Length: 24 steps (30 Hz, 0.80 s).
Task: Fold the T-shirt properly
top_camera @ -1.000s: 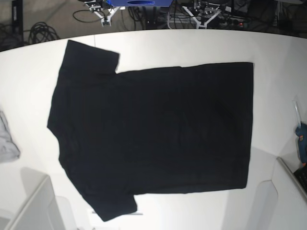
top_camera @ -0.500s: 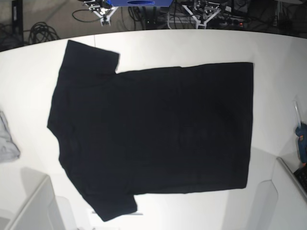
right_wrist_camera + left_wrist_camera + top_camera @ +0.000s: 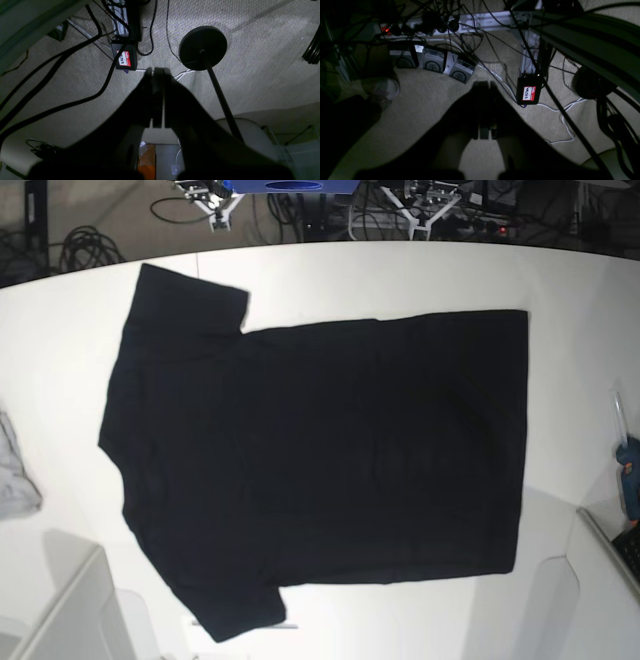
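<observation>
Over carpet, left pincer [image 3: 485, 86] and right pincer [image 3: 155, 72] hang closed, empty.

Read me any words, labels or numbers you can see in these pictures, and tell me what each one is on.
"hello" over handwritten "WALTER": red-and-white sticker on the black box on the floor, left wrist view.
"hello" over "ALTER", first letter cut off: same kind of sticker on the black box, right wrist view.
Grey units on the floor: round marks and small labels, too blurred to read.
T-shirt: no text showing.
</observation>
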### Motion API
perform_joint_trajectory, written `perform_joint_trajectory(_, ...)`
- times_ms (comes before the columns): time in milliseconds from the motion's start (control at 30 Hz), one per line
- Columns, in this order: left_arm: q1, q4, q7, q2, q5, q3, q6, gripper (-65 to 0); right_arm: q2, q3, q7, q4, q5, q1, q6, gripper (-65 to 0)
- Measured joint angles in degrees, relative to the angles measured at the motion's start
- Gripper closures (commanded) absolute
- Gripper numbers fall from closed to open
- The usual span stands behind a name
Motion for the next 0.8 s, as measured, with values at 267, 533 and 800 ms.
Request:
perform_joint_trajectory(267,2.7,0.7,-0.3,-0.2,0.3,0.3,0.0,0.0,1.3,0.0,0.3,7.0,0.0,-3.1,0.0,0.0)
perform_joint_trajectory(533,14.3,19.8,-0.4,-3.3,0.1,0.3,-0.1,0.0,1.7,0.2,-0.7,21.2,0.1,-13.2,-0.4,0.0)
perform_joint_trajectory(800,25.5,36.2,0.0,-7.0,0.1,0.3,0.0,0.0,1.2,5.6,-0.7,35.5,0.1,-23.6,-0.4,0.0)
